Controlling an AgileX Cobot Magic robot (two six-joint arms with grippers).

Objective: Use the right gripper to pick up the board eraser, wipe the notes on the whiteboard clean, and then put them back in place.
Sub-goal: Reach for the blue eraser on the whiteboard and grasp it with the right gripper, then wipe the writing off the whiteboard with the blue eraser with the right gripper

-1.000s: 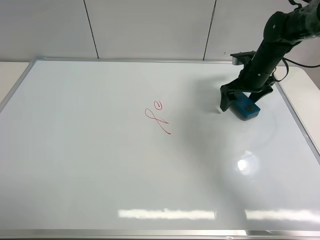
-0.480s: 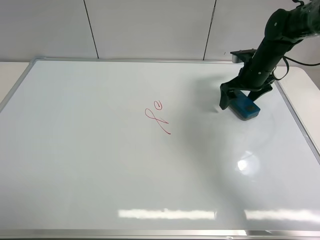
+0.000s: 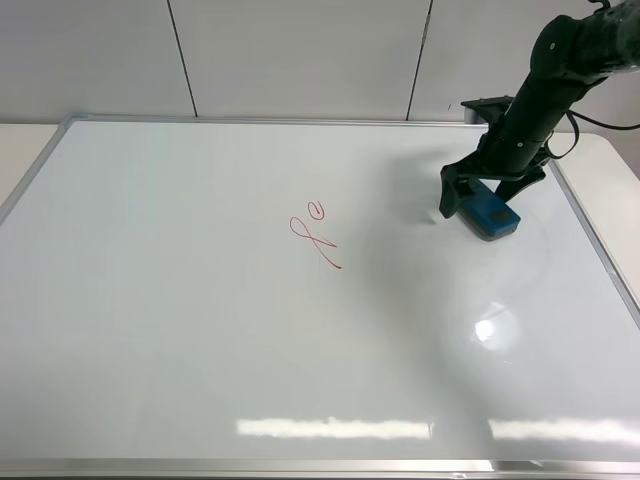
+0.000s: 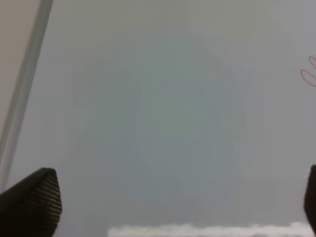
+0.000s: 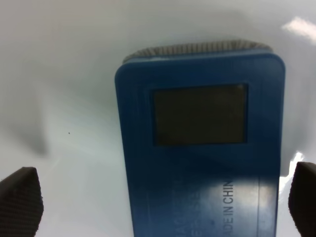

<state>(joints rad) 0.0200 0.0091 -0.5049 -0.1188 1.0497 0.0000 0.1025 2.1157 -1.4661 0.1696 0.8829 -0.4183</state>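
Barely a change from a second ago: the right gripper still hangs over the board eraser on the right of the whiteboard. One board, one red scribble of notes mid-board, one eraser. The left gripper is spread wide and empty. The right fingers are fully spread, straddling the eraser and seemingly not touching it.

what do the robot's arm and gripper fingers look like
The right arm is black, built of rounded jointed segments, with a thin black cable looping beside its wrist. The right gripper has two black fingers; their pads are dark and finely ribbed, like those of the left gripper.
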